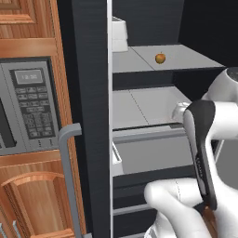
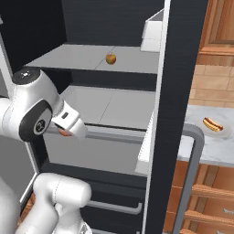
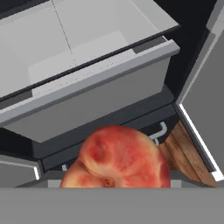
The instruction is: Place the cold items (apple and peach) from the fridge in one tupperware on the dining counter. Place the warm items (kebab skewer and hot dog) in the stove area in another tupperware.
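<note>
The fridge (image 1: 88, 93) stands open, its pale grey shelves and a pulled-out drawer (image 3: 87, 92) in plain sight. On the upper shelf (image 2: 73, 57) sits the apple (image 1: 160, 58), small, orange-red, alone and well back from the edge; from the right base view it appears at (image 2: 110, 58). The peach (image 3: 117, 159) fills the lower middle of the hand view, red and yellow, its bottom hidden behind a flat grey band. It lies right at the gripper (image 2: 68, 131), in front of the drawer's face. The fingertips themselves are hidden behind the fruit, so how the jaws stand on it cannot be read directly; a sliver of reddish colour peeps out under the hand in the right base view, just beside the drawer front, and the peach looks held between widely parted jaws. In the left base view the hand is largely covered by the arm's own dark forearm, and the fruit is not to be made out there.

To the right of the fridge door, on a pale countertop (image 2: 215, 146), a hot dog (image 2: 213, 124) rests on a small plate, partly cropped by the frame. A microwave (image 1: 28, 104) is set in the wooden cabinets left of the fridge, its left part cut off
</note>
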